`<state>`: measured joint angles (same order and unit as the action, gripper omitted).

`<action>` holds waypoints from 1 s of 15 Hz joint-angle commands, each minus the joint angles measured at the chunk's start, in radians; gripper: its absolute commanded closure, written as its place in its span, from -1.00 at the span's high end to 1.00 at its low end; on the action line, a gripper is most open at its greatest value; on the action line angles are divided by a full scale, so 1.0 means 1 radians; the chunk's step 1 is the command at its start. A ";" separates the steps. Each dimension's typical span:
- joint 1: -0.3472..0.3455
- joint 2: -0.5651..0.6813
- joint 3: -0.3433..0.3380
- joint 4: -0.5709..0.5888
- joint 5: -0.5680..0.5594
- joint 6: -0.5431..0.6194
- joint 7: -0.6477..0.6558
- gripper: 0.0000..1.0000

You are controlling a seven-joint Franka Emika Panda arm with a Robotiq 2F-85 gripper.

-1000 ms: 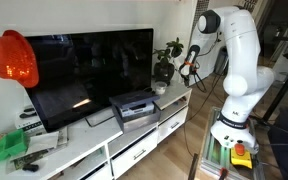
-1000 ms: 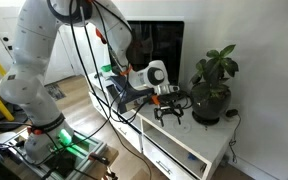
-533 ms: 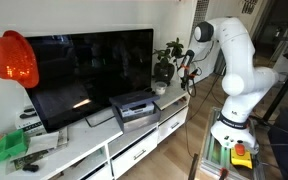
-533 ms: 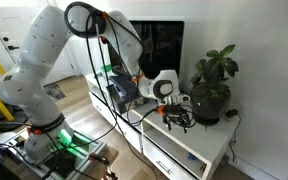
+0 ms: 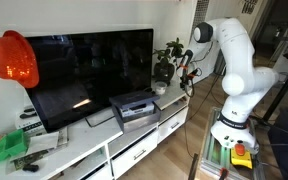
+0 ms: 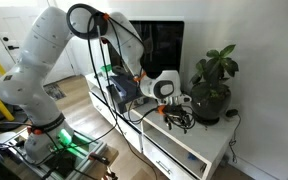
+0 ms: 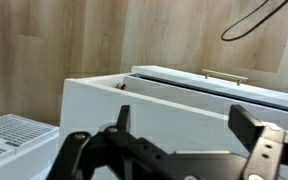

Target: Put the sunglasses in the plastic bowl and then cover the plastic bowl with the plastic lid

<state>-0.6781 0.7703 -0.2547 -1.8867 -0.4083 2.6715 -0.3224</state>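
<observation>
Wrist view: fingers (image 7: 249,125) spread wide apart over the white cabinet (image 7: 144,105), any contact unclear.

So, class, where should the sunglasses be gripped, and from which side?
Probably across the front frame near the bridge, coming from above. In an exterior view the sunglasses can't be made out; the gripper is at the white cabinet, with the plant pot close beside; above looks the freest side. The jaws are open.
</observation>
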 commanded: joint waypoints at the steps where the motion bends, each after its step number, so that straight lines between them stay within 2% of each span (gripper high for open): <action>1: -0.058 0.101 0.058 0.136 0.192 -0.086 -0.010 1.00; 3: -0.111 0.136 0.114 0.193 0.298 -0.133 -0.042 1.00; 5: -0.155 0.182 0.153 0.252 0.370 -0.132 -0.052 1.00; 10: -0.233 0.262 0.227 0.380 0.469 -0.127 -0.056 1.00; 11: -0.241 0.274 0.238 0.405 0.480 -0.140 -0.052 0.95; 14: -0.246 0.319 0.258 0.471 0.496 -0.164 -0.044 0.33; 15: -0.241 0.331 0.257 0.491 0.497 -0.180 -0.037 0.19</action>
<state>-0.9111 1.0413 -0.0182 -1.4932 0.0568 2.5482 -0.3562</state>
